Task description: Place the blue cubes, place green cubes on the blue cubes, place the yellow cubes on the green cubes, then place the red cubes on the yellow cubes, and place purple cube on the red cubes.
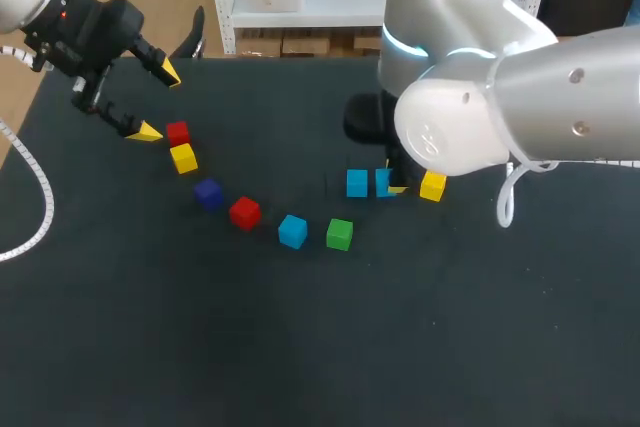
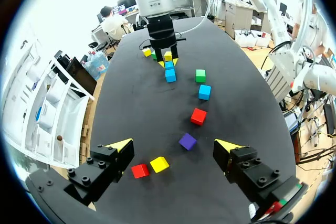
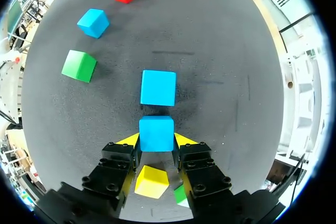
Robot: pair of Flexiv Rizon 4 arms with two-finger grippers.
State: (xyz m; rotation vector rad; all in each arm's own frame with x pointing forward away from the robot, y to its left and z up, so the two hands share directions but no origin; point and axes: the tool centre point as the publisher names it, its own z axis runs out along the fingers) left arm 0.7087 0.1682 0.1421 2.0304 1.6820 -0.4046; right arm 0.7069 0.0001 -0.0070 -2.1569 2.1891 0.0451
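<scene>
R gripper (image 3: 156, 139) clamps blue cube (image 3: 156, 132) just beside 2nd blue cube (image 3: 158, 87); L gripper (image 2: 173, 144) spread wide.

- The right pincer (image 3: 156, 141) presses both sides of the gripped cube (image 3: 156, 134); the next cube (image 3: 158, 87) lies just ahead, apart.
- Two rear cubes (image 3: 151, 181) lie under that pincer.
- At the worktop's (image 1: 300, 347) far left, a close pair of cubes (image 1: 183, 158) lies beside the left pincer (image 1: 159, 102).
- Four lone cubes (image 1: 244, 212) curve from the pair toward the right pincer.
</scene>
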